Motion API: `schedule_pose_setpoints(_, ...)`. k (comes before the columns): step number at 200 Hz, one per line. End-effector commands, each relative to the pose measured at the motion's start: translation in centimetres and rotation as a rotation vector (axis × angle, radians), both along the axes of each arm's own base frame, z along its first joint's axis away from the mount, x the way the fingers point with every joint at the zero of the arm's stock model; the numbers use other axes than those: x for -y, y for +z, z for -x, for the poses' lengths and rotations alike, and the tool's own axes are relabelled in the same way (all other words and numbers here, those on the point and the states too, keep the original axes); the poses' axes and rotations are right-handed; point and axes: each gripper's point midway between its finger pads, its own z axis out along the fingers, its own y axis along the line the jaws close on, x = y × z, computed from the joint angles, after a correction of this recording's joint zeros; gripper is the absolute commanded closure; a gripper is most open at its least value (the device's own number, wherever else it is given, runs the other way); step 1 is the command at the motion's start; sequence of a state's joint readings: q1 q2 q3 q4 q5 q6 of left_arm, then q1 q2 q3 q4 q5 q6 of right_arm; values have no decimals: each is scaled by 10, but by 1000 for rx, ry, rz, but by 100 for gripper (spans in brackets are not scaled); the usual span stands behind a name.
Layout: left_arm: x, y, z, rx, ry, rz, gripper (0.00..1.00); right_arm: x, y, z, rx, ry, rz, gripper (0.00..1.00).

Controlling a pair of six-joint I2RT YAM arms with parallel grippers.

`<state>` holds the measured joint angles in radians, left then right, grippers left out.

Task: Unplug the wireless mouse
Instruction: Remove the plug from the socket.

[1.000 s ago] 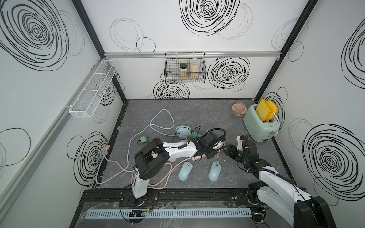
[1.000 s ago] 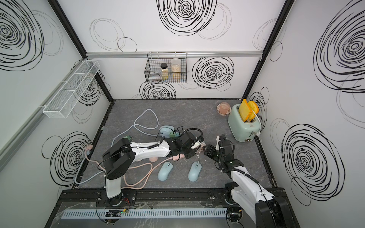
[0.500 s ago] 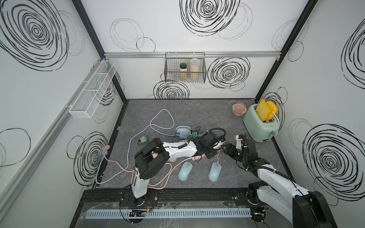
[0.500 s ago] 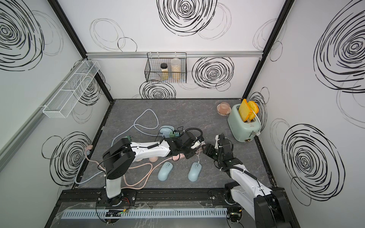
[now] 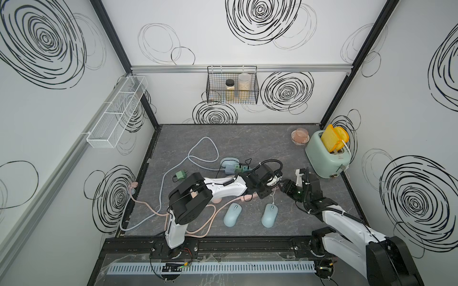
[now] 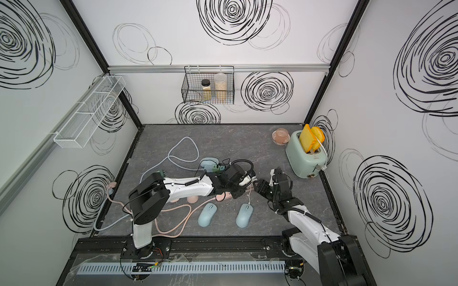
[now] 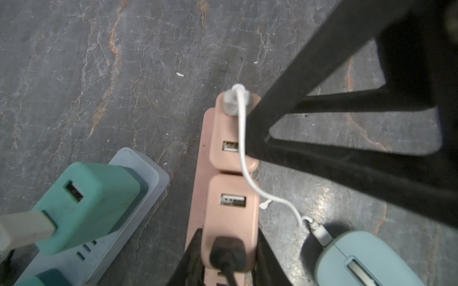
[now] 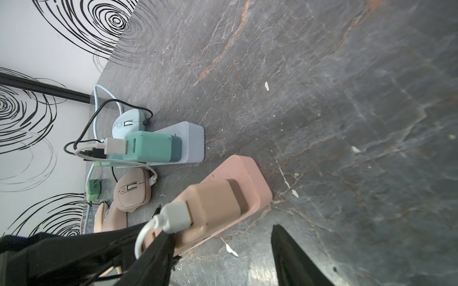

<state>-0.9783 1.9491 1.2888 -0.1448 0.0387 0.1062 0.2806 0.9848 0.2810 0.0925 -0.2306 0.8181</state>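
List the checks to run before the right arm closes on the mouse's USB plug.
1. Left gripper bracing the other pink adapter on the power strip: ok, shut on it.
2. Right gripper open and holding nothing: ok.
3. White USB plug centred between the right fingers: not ok, it sits beside one finger.
4. Plug seated in the pink adapter: ok, not yet pulled.
5. White cable runs to the light blue mouse: ok, and it lies slack.
6. Gap between the two grippers: cannot tell, they are close.
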Motion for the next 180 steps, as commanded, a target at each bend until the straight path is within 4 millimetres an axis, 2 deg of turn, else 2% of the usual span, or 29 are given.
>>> schedule_pose_setpoints(1,14,15,-1,-47,-19,79,100,13,-24,12,-89,-45,70,37)
schedule_pose_setpoints(31,15,30,-8,-52,9,148,100,15,-38,21,-119,-50,105,39)
schedule_pose_setpoints(62,15,45,-15,76,60,150,100,14,-48,28,-143,-53,128,39)
schedule_pose_setpoints(86,15,49,-16,123,85,136,100,12,-52,31,-154,-53,139,39)
schedule_pose_setpoints(131,27,41,-3,-140,-2,169,100,7,-58,34,-183,-28,149,39)
schedule_pose_setpoints(145,28,40,-4,-175,-7,166,100,4,-61,35,-201,-14,151,39)
schedule_pose_setpoints(162,25,42,-11,-123,23,146,100,4,-64,36,-212,-15,154,39)
schedule_pose_setpoints(180,23,53,-14,4,57,147,100,6,-65,37,-214,-23,153,39)
